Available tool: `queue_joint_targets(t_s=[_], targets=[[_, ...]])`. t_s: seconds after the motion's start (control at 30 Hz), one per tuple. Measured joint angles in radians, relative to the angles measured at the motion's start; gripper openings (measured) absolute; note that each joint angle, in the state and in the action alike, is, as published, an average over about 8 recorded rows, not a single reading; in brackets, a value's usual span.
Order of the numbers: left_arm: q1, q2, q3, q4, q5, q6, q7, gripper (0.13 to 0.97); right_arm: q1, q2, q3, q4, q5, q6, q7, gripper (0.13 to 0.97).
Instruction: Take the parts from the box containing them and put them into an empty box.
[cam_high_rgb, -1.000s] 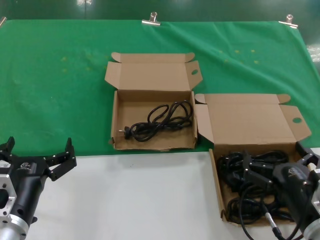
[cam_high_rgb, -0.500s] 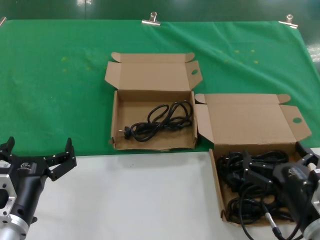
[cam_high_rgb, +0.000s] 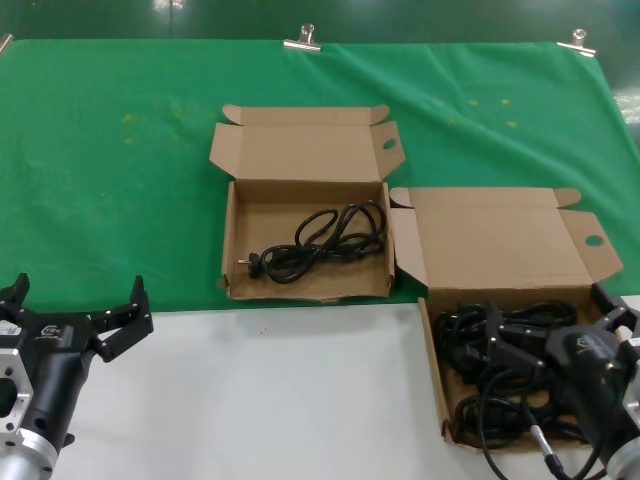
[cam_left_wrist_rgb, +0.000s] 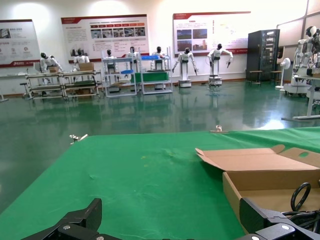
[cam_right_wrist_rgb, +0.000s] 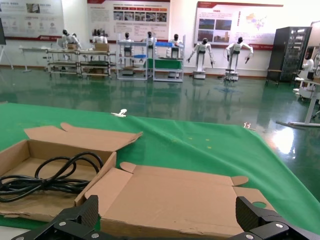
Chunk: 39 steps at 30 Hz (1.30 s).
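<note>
Cords (cam_high_rgb: 505, 375) (tangled together in the wider box (cam_high_rgb: 432, 365)) may snag and lift jointly beneath the spread right gripper (cam_high_rgb: 555, 335).

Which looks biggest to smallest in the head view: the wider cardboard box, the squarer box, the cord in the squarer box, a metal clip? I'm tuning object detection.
1. Wider box, partly hidden by the right gripper.
2. Squarer box, also farther from the camera.
3. Cord.
4. Clip.

Left tool (cam_high_rgb: 75, 310) parked, spread; right tool (cam_high_rgb: 550, 325) spread
</note>
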Motion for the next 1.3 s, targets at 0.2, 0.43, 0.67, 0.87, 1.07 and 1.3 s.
queue_joint_targets(t_s=[0.2,0.43,0.67,0.87,1.07,1.3], targets=[[0.000,0.000,0.000,0.000,0.000,0.000,0.000,0.966,0.000,0.000,0.000,0.000,0.000,0.000,0.000,0.966],[0.000,0.000,0.000,0.000,0.000,0.000,0.000,0.966,0.000,0.000,0.000,0.000,0.000,0.000,0.000,0.966],[0.000,0.000,0.000,0.000,0.000,0.000,0.000,0.966,0.000,0.000,0.000,0.000,0.000,0.000,0.000,0.966],[0.000,0.000,0.000,0.000,0.000,0.000,0.000,0.966,0.000,0.000,0.000,0.000,0.000,0.000,0.000,0.966],[0.000,0.000,0.000,0.000,0.000,0.000,0.000,0.966,0.000,0.000,0.000,0.000,0.000,0.000,0.000,0.966],[0.000,0.000,0.000,0.000,0.000,0.000,0.000,0.966,0.000,0.000,0.000,0.000,0.000,0.000,0.000,0.966]])
